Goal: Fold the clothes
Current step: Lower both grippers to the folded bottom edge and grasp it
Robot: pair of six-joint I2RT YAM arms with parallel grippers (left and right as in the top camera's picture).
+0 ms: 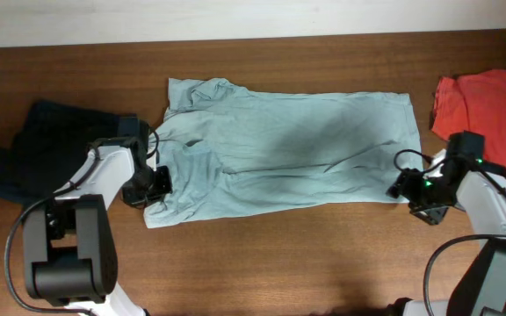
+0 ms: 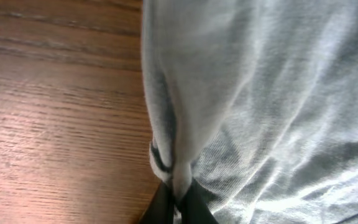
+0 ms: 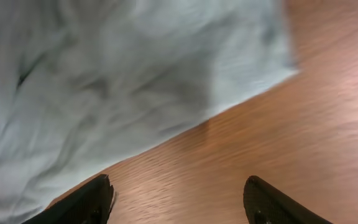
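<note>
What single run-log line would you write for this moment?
task: fold clothes | left gripper: shut on grey-blue T-shirt edge | right gripper: open, beside T-shirt corner, holding nothing | navy garment, orange-red shirt: lying aside

- table (image 1: pixel 323 254): reddish-brown wood, grain lines plain to see, smooth with a low sheen
- T-shirt (image 1: pixel 306 149): pale grey-blue cloth, soft and matt, creased, its fine knit showing in the left wrist view
- dark navy garment (image 1: pixel 42 145): matt cloth, rumpled
- orange-red shirt (image 1: pixel 490 101): matt cloth, lightly wrinkled
- right arm (image 1: pixel 490 197): smooth white casing, plastic by the look, with matt black joints
</note>
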